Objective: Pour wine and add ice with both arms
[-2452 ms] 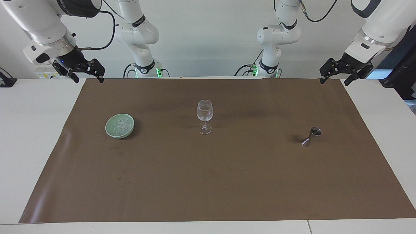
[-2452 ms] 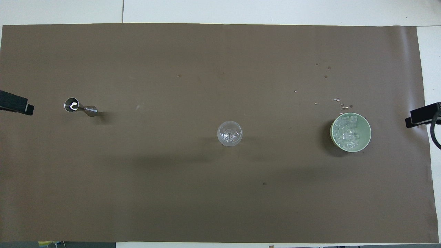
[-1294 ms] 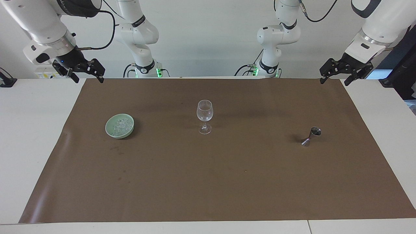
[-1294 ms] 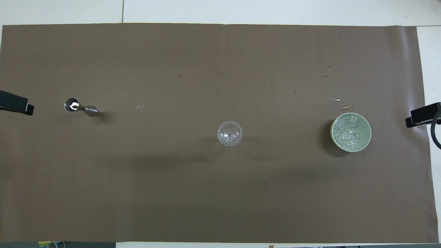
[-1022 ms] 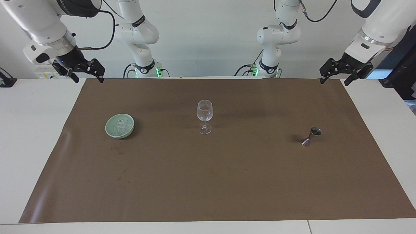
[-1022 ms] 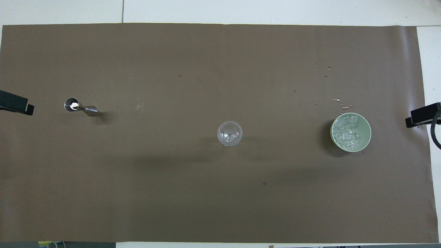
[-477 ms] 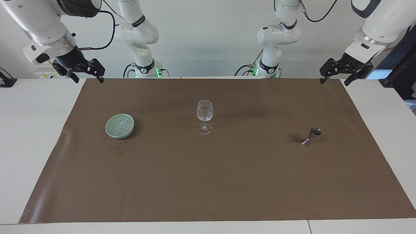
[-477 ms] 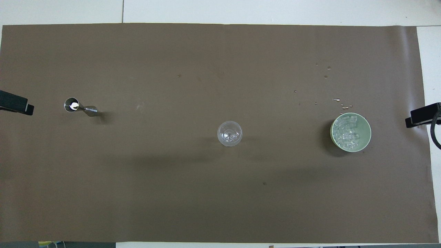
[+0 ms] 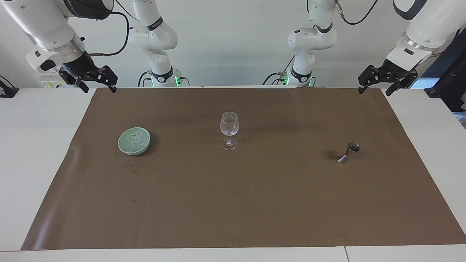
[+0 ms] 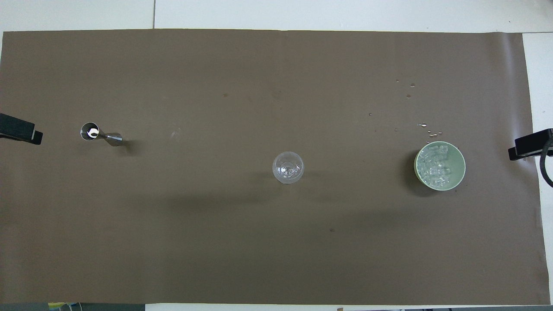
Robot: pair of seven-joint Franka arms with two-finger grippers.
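A clear stemmed wine glass (image 9: pixel 229 131) (image 10: pixel 287 167) stands upright at the middle of the brown mat. Toward the right arm's end sits a pale green bowl (image 9: pixel 122 145) (image 10: pixel 461 169) holding the ice (image 9: pixel 135 138) (image 10: pixel 433 164), a heap of small clear cubes. A small metal jigger (image 9: pixel 348 152) (image 10: pixel 100 135) stands toward the left arm's end. I cannot make out any wine; the jigger's cup shows only a bright glint. My right gripper (image 9: pixel 101 87) hangs open and empty near the middle of the mat's side edge at its own end. My left gripper (image 9: pixel 374 89) hangs open and empty near the middle of the opposite side edge.
The brown mat (image 9: pixel 233 203) covers most of the white table (image 9: pixel 32 153). Several small droplets (image 10: pixel 427 127) lie on the mat just farther from the robots than the bowl. Both arms' bases stand at the table's edge.
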